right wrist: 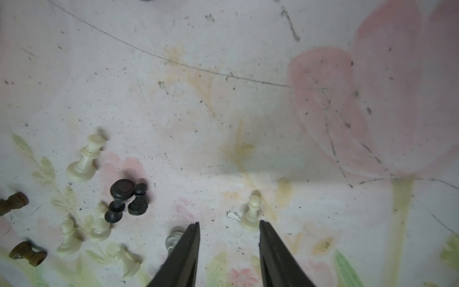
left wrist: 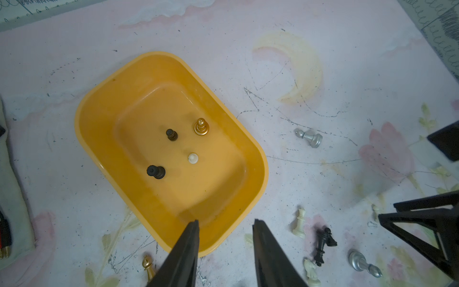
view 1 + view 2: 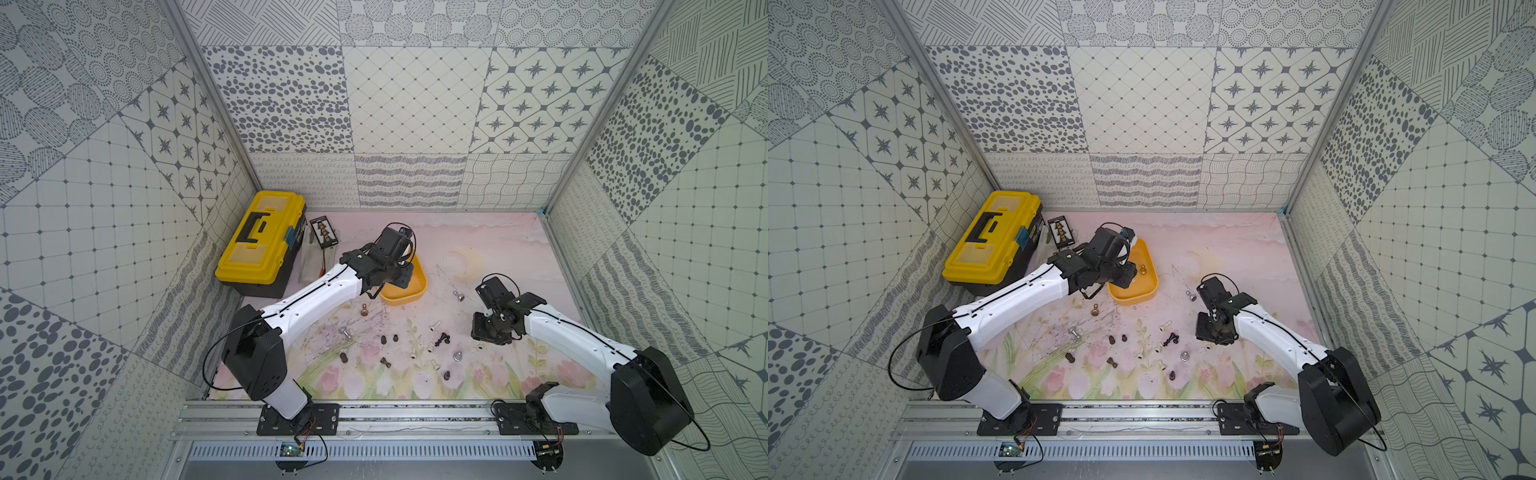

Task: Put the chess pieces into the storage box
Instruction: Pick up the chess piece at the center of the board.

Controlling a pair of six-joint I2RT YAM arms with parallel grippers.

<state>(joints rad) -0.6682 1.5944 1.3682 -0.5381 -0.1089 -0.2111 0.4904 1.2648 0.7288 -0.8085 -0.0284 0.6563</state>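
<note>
The storage box, a shallow orange-yellow tray, lies on the desk in its far half, about midway between the left and right edges. A yellow-and-black toolbox fills the far left corner.

4 of the chess pieces are already in the box: a gold one standing upright, a dark brown one, a white pawn and a black one. They are apart from one another.

The left end effector hangs above one corner of the box. Its fingers are spread, with nothing between them.

The other pieces are loose on the desk, mostly in the near half. A silver pawn lies on its side near the box's right side, and a brass piece sits near the box's near left corner. Cream, black and brown pieces are scattered toward the near edge.

The right end effector is low over the desk, right of that scatter. Its fingers are apart and grip nothing. A cream pawn lies on its side at the tip of one finger; I cannot tell if they touch. A silver piece is partly hidden behind the other finger. Further off, 2 black pieces lean together.
</note>
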